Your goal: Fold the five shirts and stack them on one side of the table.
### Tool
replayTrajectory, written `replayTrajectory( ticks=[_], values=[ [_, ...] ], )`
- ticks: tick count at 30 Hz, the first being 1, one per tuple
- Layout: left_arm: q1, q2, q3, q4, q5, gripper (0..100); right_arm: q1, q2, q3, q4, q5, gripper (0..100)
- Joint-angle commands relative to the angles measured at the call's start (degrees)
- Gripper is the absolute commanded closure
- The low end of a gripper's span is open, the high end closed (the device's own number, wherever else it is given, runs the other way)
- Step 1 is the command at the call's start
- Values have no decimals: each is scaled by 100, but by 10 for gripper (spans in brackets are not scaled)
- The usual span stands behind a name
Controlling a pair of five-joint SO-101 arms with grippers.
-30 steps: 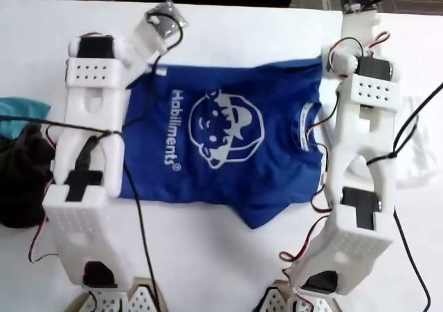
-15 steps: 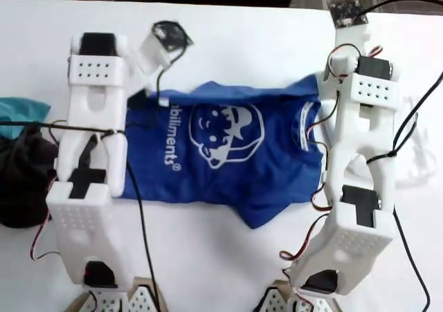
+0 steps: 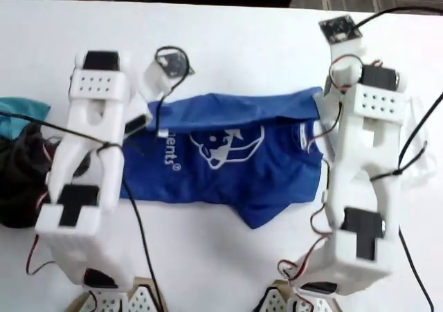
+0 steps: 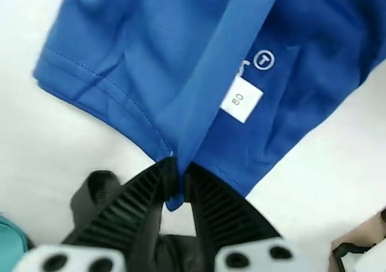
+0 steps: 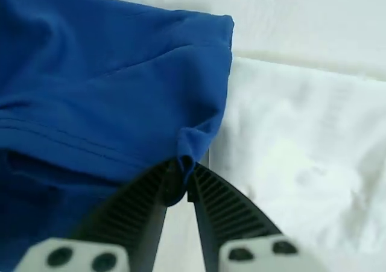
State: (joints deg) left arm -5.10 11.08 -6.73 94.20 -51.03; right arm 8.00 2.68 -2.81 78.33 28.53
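Two white arms extend forward side by side, the left arm [image 3: 93,153] and the right arm [image 3: 363,153], each bent at the elbow with its wrist angled inward. The left gripper [image 4: 175,170] has its black ribbed jaws pinched on an edge of the blue shirt [image 4: 151,61]. The right gripper [image 5: 181,174] clamps a corner likewise.

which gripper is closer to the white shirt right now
Right. The right gripper, shut on the blue shirt, sits right beside the white shirt. The left gripper pinches the blue shirt's opposite end, nearer the black garment.
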Motion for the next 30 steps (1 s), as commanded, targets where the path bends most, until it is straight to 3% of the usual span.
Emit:
replayTrajectory(
  ticks=[1,7,14,21,30],
  values=[
    [26,-932,1147,-545,-62,975,84,-1024,1073,-453,229,978],
    [35,-1670,2448,-1055,-62,975,84,-2009,2760,-1086,396,978],
    [9,-1767,3055,-1143,-62,975,277,-2835,3402,-1103,413,978],
    [53,-1714,3547,-1538,-26,975,532,-3011,4079,-1209,879,978],
    [26,-1705,4268,-2426,-9,974,470,-3011,5081,-2325,879,978]
  ],
)
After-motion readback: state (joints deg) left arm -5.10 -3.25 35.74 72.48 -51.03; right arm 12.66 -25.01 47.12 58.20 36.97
